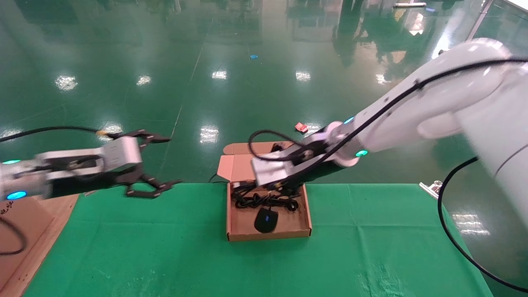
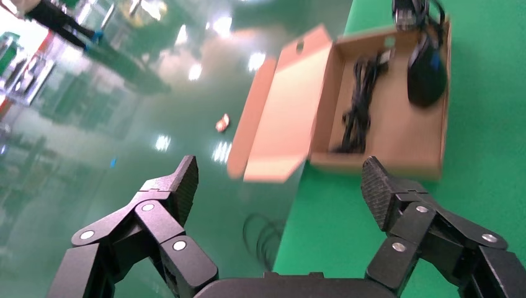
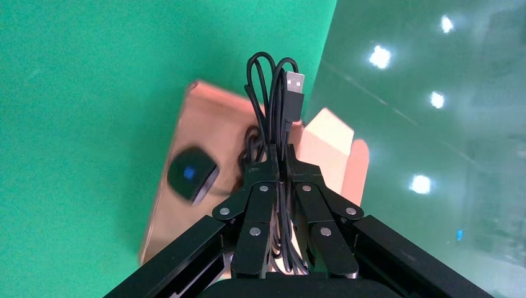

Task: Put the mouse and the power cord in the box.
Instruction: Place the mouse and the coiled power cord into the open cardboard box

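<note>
The open brown box [image 1: 268,236] sits mid-table on the green cloth, its lid [image 1: 235,165] hanging back over the far edge. Inside lie the glossy black mouse [image 1: 266,220] near the front and the black power cord [image 1: 264,201] bundle behind it. My right gripper [image 1: 282,189] hovers over the box's back part, shut on looped thin mouse cable [image 3: 273,93] that ends in a USB plug [image 3: 294,84]. The right wrist view shows the mouse [image 3: 192,175] below in the box [image 3: 205,118]. My left gripper [image 1: 173,161] hangs open and empty at the table's far left edge.
A cardboard and wood surface [image 1: 24,231] lies at the left end of the table. A metal clamp [image 1: 431,187] sticks out at the back right edge. A thin black cable [image 2: 263,239] hangs below the table's far edge. A red scrap [image 1: 301,127] lies on the floor.
</note>
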You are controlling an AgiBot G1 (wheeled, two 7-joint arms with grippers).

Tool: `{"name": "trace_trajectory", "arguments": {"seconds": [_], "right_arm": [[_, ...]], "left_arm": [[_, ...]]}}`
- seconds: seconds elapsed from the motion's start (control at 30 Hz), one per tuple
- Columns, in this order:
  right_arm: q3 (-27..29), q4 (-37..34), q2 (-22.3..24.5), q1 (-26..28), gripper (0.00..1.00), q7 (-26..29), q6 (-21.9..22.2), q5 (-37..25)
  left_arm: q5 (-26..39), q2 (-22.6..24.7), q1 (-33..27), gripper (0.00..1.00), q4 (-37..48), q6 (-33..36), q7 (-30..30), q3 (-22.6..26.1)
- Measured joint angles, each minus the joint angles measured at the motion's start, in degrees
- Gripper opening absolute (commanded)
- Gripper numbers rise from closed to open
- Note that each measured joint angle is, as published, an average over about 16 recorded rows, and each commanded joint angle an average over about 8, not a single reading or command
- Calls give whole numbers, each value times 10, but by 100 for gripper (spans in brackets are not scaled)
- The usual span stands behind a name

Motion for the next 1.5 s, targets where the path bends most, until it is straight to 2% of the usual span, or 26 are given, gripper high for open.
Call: {"name": "trace_trajectory", "arguments": {"seconds": [0.23,0.43,0.67,0.7,0.93,0.97,1.5], "right_arm": [[-54,46,-3,-44,0,25,108,25],[-106,62,-3,-76,0,41,195,40],[-158,46,-2,-98,0,48,253,49],[-164,43,-2,-101,4,48,258,49],[-194,19,-1,-112,90,46,280,57],[-196,17,-1,-113,99,45,281,58],[-199,13,0,-116,100,44,283,60]], "left_arm": [[-16,-42,10,100,21,34,16,-10],[-20,-50,20,100,41,40,27,-13],[-14,-34,29,100,63,30,41,-8],[-13,-31,30,100,66,28,43,-8],[-7,-15,34,100,82,21,54,-3],[-7,-14,34,100,83,21,55,-3],[-8,-13,33,100,86,23,57,-3]]}}
